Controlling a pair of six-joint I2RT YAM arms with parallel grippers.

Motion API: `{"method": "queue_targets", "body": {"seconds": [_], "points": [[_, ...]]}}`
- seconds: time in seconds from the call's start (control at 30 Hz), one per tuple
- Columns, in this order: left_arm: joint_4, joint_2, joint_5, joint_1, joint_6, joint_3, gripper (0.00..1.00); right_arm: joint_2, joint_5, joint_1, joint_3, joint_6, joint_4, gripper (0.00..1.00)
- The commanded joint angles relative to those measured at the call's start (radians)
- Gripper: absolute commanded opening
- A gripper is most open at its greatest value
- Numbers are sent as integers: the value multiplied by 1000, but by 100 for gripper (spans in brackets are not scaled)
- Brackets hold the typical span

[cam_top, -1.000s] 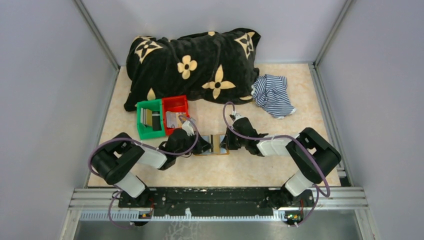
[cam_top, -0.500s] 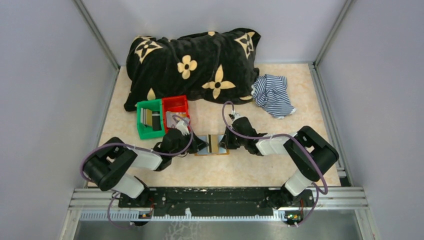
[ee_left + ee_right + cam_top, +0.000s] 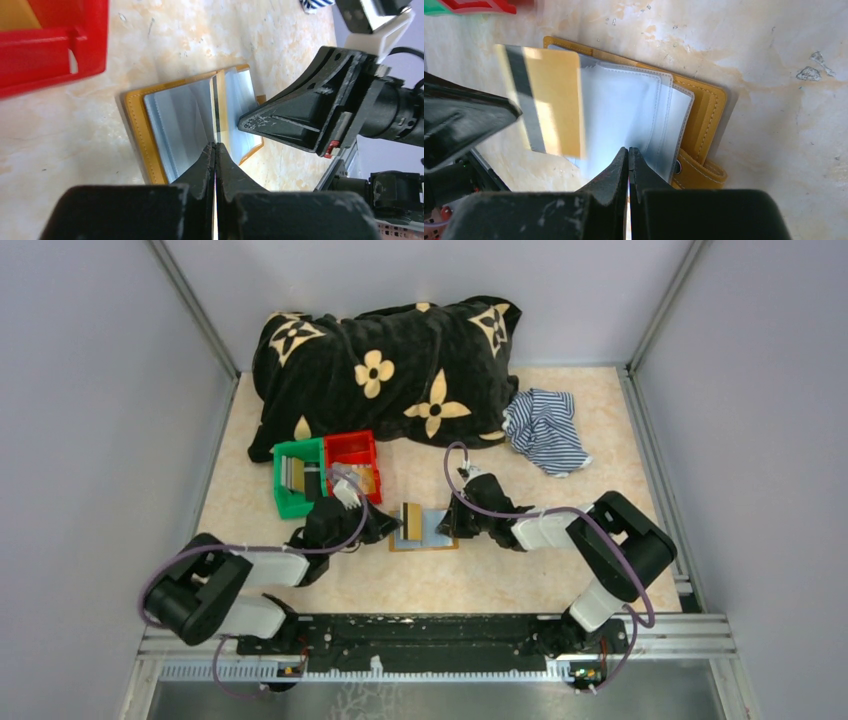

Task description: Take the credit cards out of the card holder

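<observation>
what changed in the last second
The left gripper closed on a yellowish credit card and drew it leftward from the card holder. The right gripper stayed shut on the card holder's sleeves; red bin, green bin, blanket and striped cloth did not move.

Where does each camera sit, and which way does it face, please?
Top external: above and behind the bases, looking down on the table; left arm and right arm show.
Left wrist: on the left arm, looking past the shut left gripper at the card holder and right gripper.
Right wrist: on the right arm, looking past its shut fingers at the card holder.
Shared: both wrist views show the card holder and the credit card in the left gripper.
</observation>
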Motion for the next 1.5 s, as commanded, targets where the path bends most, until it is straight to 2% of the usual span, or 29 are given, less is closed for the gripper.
{"method": "queue_targets", "body": {"seconds": [0.0,0.23,0.37,0.6,0.67,0.8,0.9,0.93,1.03,1.1,1.23,1.47], "points": [[-102,-145,-1,24,71,-4,0,30,25,-7,13,-10,-32,0],[-295,-380,-34,40,112,17,0,29,0,-7,22,-29,-12,0],[-332,-482,-8,66,114,12,0,14,-15,-7,41,-41,-13,0],[-338,-571,72,115,77,1,0,-74,-70,-9,65,-75,16,0],[-306,-583,105,133,58,-12,0,-117,-141,-31,43,-68,100,0],[-207,-565,203,180,-6,-47,0,-190,-367,-119,-51,58,404,0],[-81,-527,285,207,-54,-68,0,-225,-432,-162,-93,118,538,0],[-42,-510,303,214,-73,-72,0,-233,-429,-163,-88,111,529,3],[82,-433,368,224,-117,-63,0,-232,-443,-163,-53,87,485,30],[154,-389,394,224,-140,-63,0,-229,-449,-163,-37,68,472,42],[221,-376,388,228,-172,-75,0,-218,-451,-163,-38,70,506,44],[278,-359,359,228,-189,-90,0,-153,-528,-162,-56,164,697,44]]}}
